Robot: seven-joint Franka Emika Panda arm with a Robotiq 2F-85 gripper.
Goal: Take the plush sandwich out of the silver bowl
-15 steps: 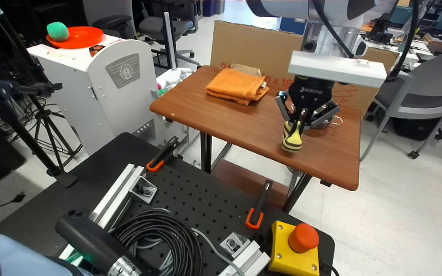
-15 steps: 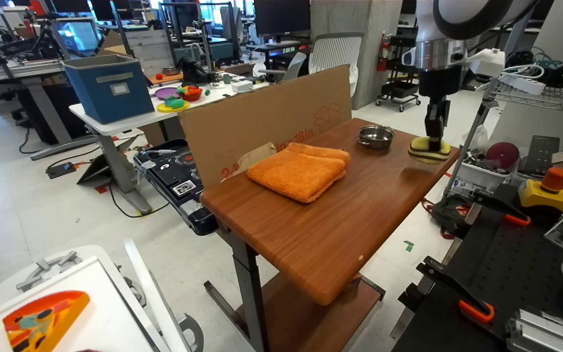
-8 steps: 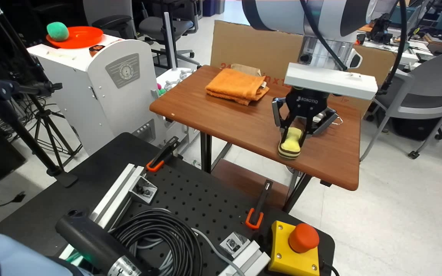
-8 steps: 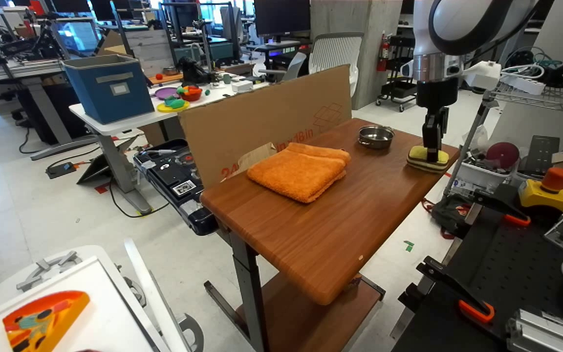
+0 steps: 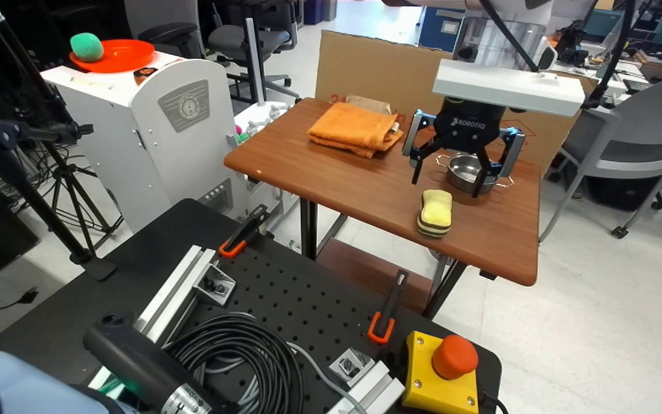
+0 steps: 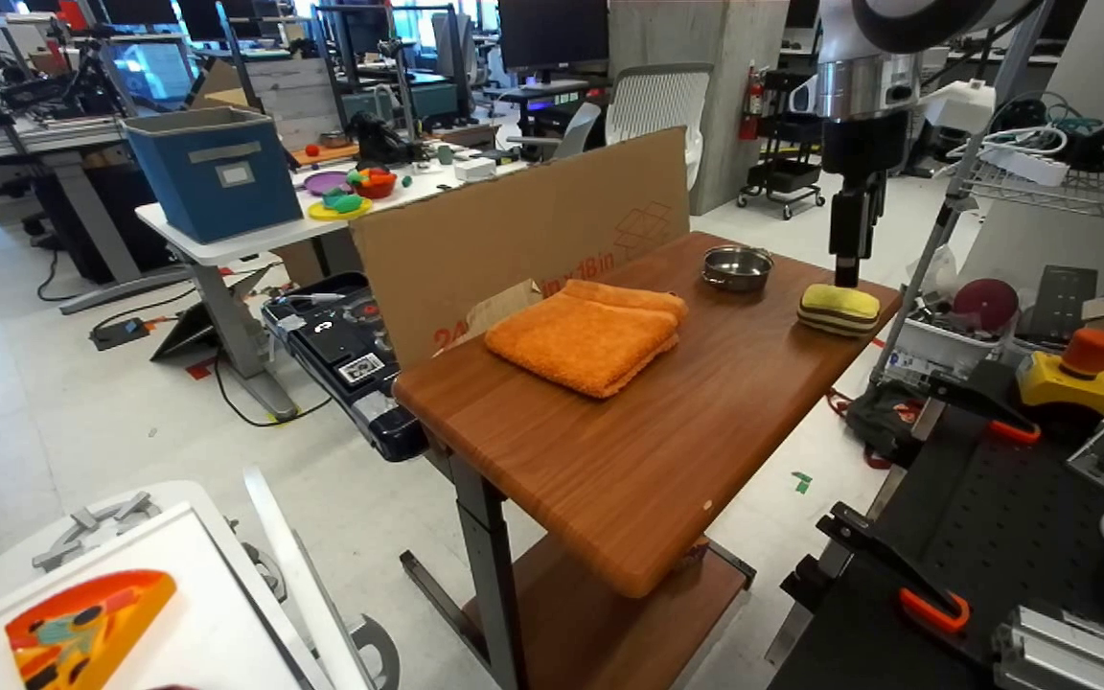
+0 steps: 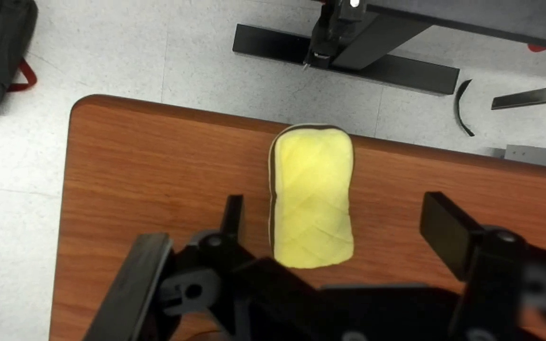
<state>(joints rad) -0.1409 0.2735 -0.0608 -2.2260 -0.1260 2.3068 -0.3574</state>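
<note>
The plush sandwich [image 5: 436, 210], pale yellow with a dark striped edge, lies flat on the brown table near its edge, outside the bowl. The silver bowl [image 6: 744, 280] stands upright a short way from it, with nothing visible inside. My gripper [image 5: 446, 185] hangs above the tabletop with its fingers spread wide and nothing between them; in that exterior view one finger covers part of the bowl. From the wrist view, the sandwich [image 7: 313, 199] appears below and between the open fingers, apart from both.
A folded orange cloth [image 6: 590, 335] rests on the table [image 6: 686, 422], beside a cardboard sheet [image 6: 533, 230] standing along the far edge. A black perforated bench [image 5: 285, 316] with clamps and a yellow emergency stop box [image 5: 440, 382] is close to the table.
A second ago my gripper was shut on the sandwich just above the table. It lowered, opened, left the sandwich on the table and rose clear of it.
</note>
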